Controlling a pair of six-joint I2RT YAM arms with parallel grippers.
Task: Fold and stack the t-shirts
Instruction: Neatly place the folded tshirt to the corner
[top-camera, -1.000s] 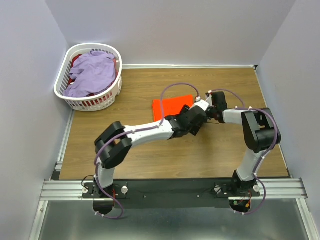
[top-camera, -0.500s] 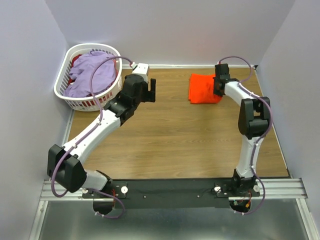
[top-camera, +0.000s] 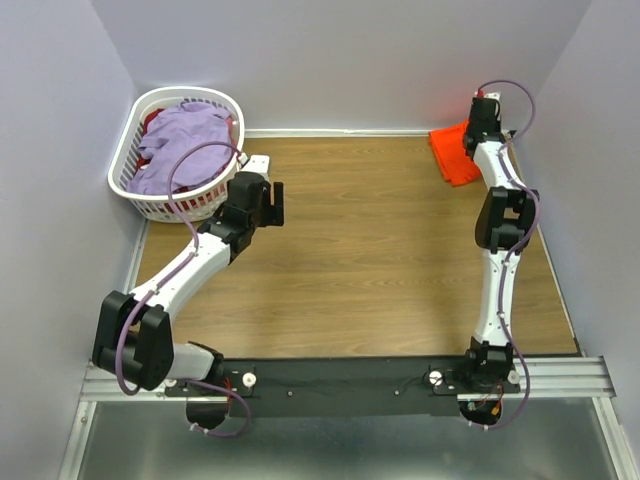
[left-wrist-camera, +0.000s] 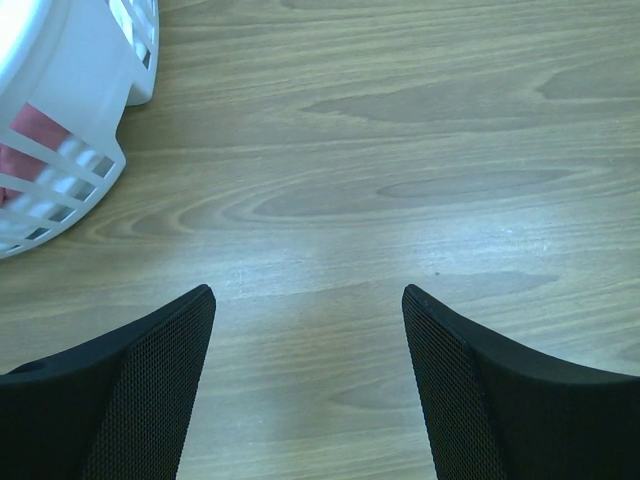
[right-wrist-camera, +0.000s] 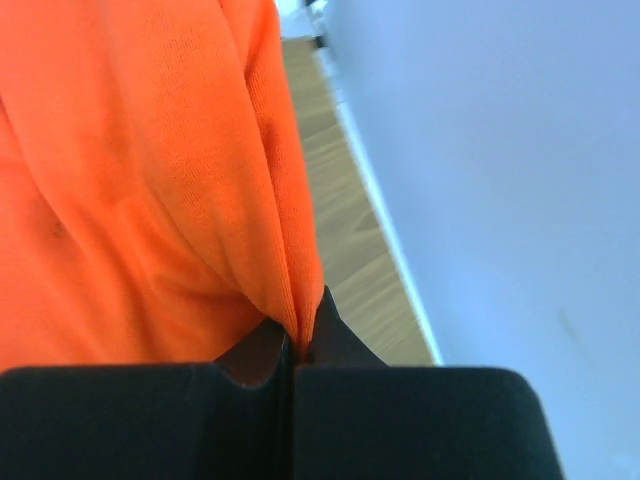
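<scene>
A folded orange t-shirt (top-camera: 452, 152) (right-wrist-camera: 150, 180) lies at the table's far right corner. My right gripper (top-camera: 478, 132) (right-wrist-camera: 300, 335) is shut on its edge, the arm stretched far out along the right wall. A lavender t-shirt (top-camera: 185, 145) fills the white laundry basket (top-camera: 130, 150) at the far left, over some red cloth. Just right of the basket, my left gripper (top-camera: 272, 200) (left-wrist-camera: 308, 320) hangs open above bare wood, holding nothing. The basket's slotted wall (left-wrist-camera: 60, 120) shows at the left of the left wrist view.
Grey walls close in the table on the left, back and right. A white strip runs along the right wall's foot (right-wrist-camera: 385, 220). A metal rail (top-camera: 340, 378) carries both arm bases at the near edge.
My right gripper has carried the orange t-shirt from the table's middle to the far right corner. My left arm has swung left to the basket's side, and its jaws have opened wider.
</scene>
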